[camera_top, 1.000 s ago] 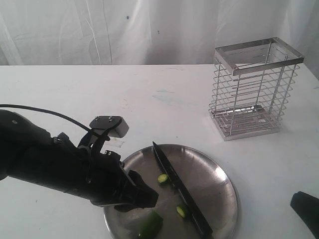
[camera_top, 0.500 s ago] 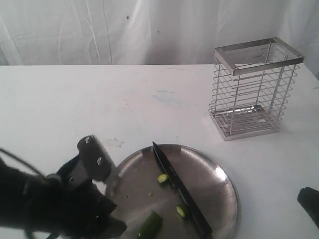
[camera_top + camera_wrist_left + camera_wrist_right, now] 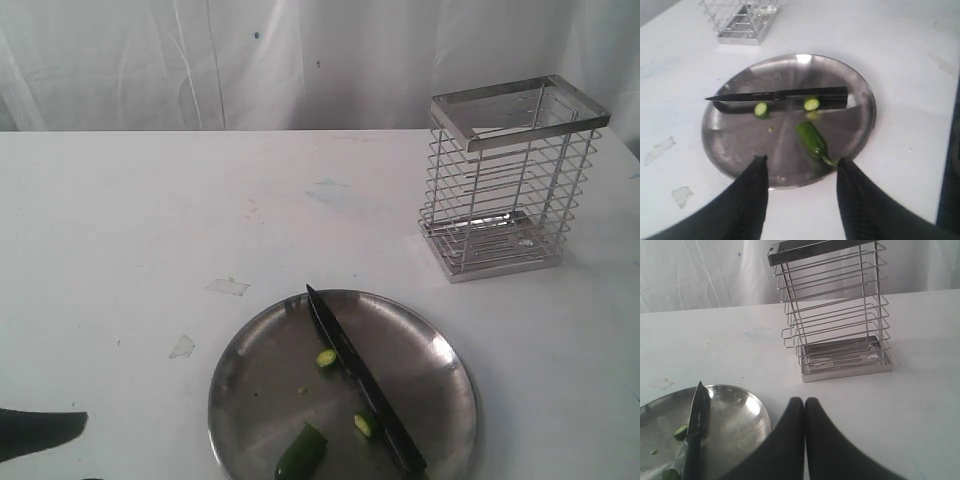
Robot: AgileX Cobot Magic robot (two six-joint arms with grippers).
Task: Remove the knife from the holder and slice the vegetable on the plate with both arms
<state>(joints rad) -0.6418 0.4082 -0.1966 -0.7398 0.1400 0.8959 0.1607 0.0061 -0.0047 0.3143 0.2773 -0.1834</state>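
1. The knife (image 3: pixel 364 394) lies flat across the plate (image 3: pixel 440 350) on the white counter (image 3: pixel 150 220).
2. The vegetable (image 3: pixel 812 140) rests on the plate beside two cut slices (image 3: pixel 761 109).
3. The left fingers (image 3: pixel 801 165) are spread apart, holding nothing.
4. The right fingers (image 3: pixel 804 405) are pressed together, empty.
5. The holder (image 3: pixel 510 180) stands upright, well apart from the plate.

I work in what looks like a staged test bench, not a real kitchen. A plain white table (image 3: pixel 150 220) fills the frame, marked with faint scuffs and smears, and white sheeting (image 3: pixel 200 60) hangs in folds across the top. The only kitchen gear is a steel plate (image 3: pixel 440 350), knife (image 3: pixel 360 385) and wire holder (image 3: pixel 510 180).
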